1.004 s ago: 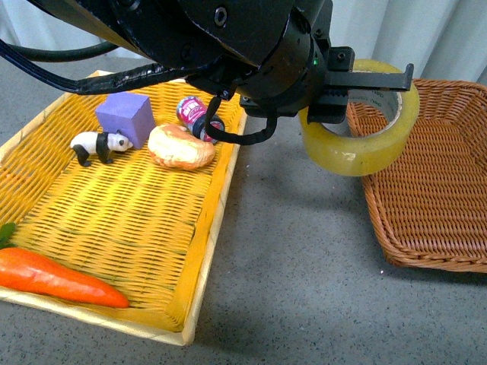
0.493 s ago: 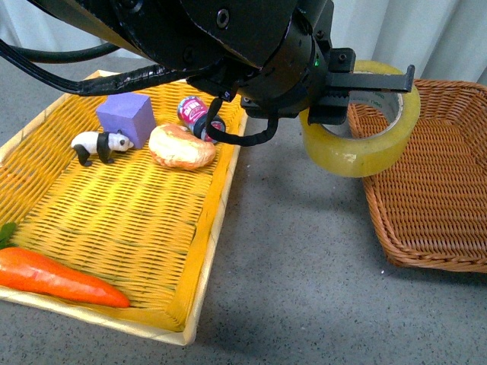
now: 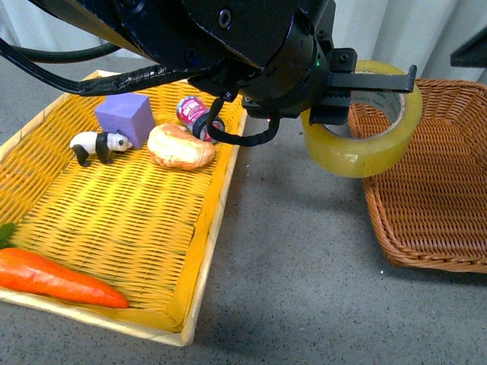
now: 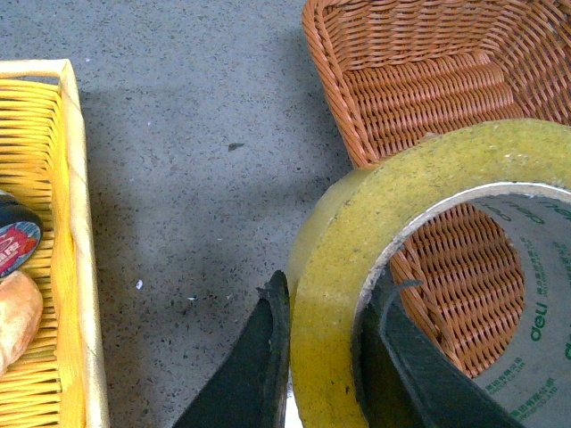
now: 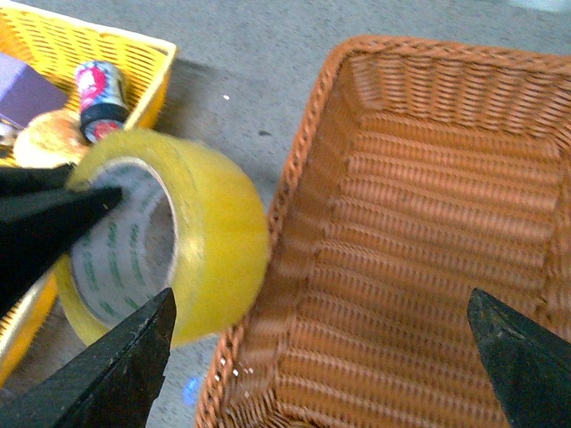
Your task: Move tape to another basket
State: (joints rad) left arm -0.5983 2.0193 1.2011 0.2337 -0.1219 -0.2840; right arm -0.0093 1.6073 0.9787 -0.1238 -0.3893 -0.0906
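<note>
1. The left tool [image 3: 358, 95] is clenched on the tape [image 3: 358, 156], with one finger inside the white core and the other against the yellowish outer wall.
2. The tape hangs tilted above the grey bench [image 3: 297, 251] and overlaps the 9 o'clock rim of the wicker basket [image 3: 449, 190]. In the left wrist view the weave shows through its core.
3. The right tool [image 5: 319, 299] is released, its fingers spread wide over the basket.
4. At the tape's 9 o'clock, the yellow tray [image 3: 114, 220] holds a purple cube [image 3: 125, 115], toy panda [image 3: 99, 144], bread roll [image 3: 180, 147], can [image 3: 194, 110] and carrot [image 3: 53, 277].
</note>
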